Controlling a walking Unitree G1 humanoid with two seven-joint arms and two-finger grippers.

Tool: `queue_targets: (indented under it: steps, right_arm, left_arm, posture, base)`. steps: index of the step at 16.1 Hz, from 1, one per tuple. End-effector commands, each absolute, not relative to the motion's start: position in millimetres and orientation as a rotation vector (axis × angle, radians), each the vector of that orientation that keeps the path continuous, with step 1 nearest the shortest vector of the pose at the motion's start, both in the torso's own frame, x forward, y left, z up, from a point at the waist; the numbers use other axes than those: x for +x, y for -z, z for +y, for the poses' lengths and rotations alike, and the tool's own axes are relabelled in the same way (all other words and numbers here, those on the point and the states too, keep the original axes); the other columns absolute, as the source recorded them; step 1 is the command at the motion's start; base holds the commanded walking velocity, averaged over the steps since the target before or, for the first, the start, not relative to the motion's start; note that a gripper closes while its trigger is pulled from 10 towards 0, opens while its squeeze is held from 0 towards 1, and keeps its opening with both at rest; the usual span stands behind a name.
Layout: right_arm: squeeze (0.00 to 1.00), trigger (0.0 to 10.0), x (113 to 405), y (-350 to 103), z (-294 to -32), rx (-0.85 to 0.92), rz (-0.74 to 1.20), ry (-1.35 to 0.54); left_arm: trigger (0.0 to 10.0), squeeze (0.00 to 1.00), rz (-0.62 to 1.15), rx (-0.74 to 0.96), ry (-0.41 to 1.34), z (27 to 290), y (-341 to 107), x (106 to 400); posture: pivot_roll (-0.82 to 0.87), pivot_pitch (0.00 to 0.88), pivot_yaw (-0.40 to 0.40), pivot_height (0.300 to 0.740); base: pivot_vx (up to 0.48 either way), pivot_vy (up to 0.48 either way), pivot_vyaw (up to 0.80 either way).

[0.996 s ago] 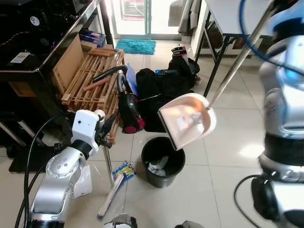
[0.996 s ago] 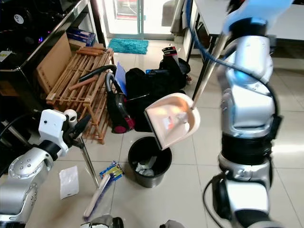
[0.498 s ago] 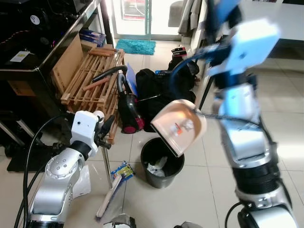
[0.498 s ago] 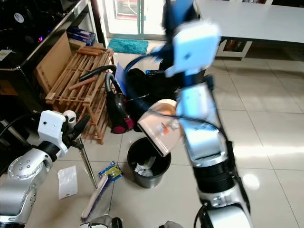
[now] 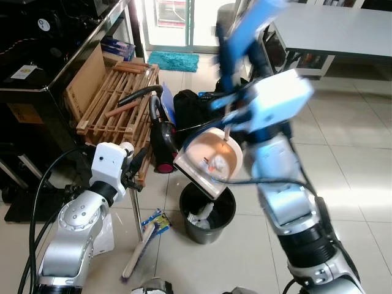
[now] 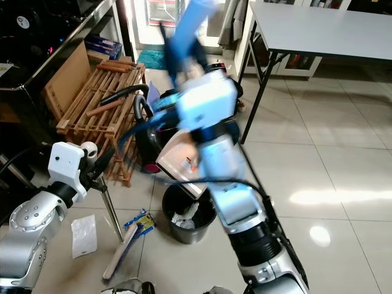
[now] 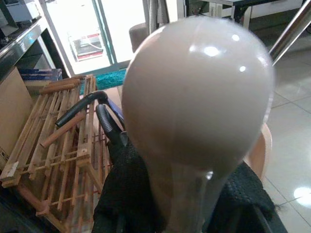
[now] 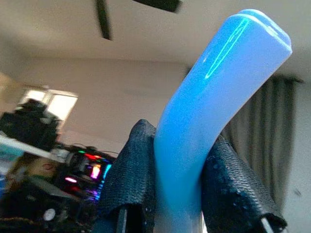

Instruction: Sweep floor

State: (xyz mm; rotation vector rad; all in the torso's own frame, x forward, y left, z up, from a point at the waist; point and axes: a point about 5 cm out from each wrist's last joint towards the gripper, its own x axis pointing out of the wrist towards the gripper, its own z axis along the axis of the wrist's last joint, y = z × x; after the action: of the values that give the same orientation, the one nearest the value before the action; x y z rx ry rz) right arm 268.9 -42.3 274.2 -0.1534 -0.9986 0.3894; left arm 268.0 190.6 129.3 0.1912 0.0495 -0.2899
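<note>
Dustpan [image 5: 211,162] held tilted directly above the open mouth of the black bin [image 5: 207,211], its scoop facing down toward the left so that the bits of debris visible on the pan lie just over the rim. The pan's long handle [image 6: 184,27] runs up and away from the scoop toward the far side of the room, ending in the blue grip; the right end effector [image 8: 167,194] is clenched around that blue grip, both black fingers pressed against it. The decisive relation is vertical: the bin stands immediately below and slightly near of the pan's lip, so emptying calls for a steeper tilt about the handle's long axis rather than any travel across the floor. The left end effector [image 7: 184,208] grasps the broom [image 5: 139,260] just under its rounded cap, with the thin shaft slanting down to the brush head, which rests on the tiled floor [image 5: 361,159] to the left of the bin, beside a blue wrapper [image 5: 156,222] that is not yet swept. The right arm is the nearer one to the bin.
</note>
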Motion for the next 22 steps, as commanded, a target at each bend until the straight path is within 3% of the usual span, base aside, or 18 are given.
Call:
queue_targets:
  steps: [1, 10, 13, 15, 17, 20, 22]
  right_arm:
    - [0.00, 10.0, 261.5, -280.5, -39.2, -0.183, -1.080, -0.418]
    - [0.00, 10.0, 257.4, -276.4, -28.6, -0.313, -1.189, -0.433]
    - [0.00, 10.0, 290.0, -302.7, -98.8, -0.415, -1.061, -0.040]
    - [0.00, 10.0, 304.3, -303.2, -145.1, -0.518, -0.900, 0.120]
    - [0.00, 10.0, 301.0, -304.3, -197.1, -0.500, -0.811, 0.251]
    - [0.00, 10.0, 286.1, -312.3, -235.7, -0.476, -0.755, 0.318]
    - [0.00, 10.0, 285.2, -313.0, -242.0, -0.341, -0.689, 0.319]
  left_arm:
    - [10.0, 0.00, 0.016, 0.210, 0.288, 190.9, -135.3, 266.8]
    - [10.0, 0.00, 0.014, 0.225, 0.271, 192.5, -139.1, 272.1]
    - [10.0, 0.00, 0.013, 0.222, 0.266, 187.1, -149.3, 274.6]
    - [10.0, 0.00, 0.002, 0.212, 0.266, 185.9, -153.7, 273.4]
    - [10.0, 0.00, -0.007, 0.222, 0.262, 188.9, -159.3, 271.4]
    - [10.0, 0.00, -0.056, 0.267, 0.254, 192.5, -180.4, 275.3]
    - [10.0, 0.00, -0.076, 0.297, 0.247, 194.4, -194.8, 282.1]
  posture:
    - [-0.01, 0.051, -0.020, 0.740]
    - [0.00, 0.070, -0.006, 0.740]
    - [-0.01, 0.068, -0.005, 0.740]
    - [-0.01, 0.072, 0.003, 0.740]
    - [-0.03, 0.078, 0.018, 0.740]
    - [-0.03, 0.076, 0.028, 0.740]
    - [-0.03, 0.073, 0.031, 0.740]
  base:
    - [0.000, 0.000, 0.00]
    - [0.000, 0.000, 0.00]
    - [0.000, 0.000, 0.00]
    - [0.000, 0.000, 0.00]
    - [0.000, 0.000, 0.00]
    - [0.000, 0.000, 0.00]
    - [0.000, 0.000, 0.00]
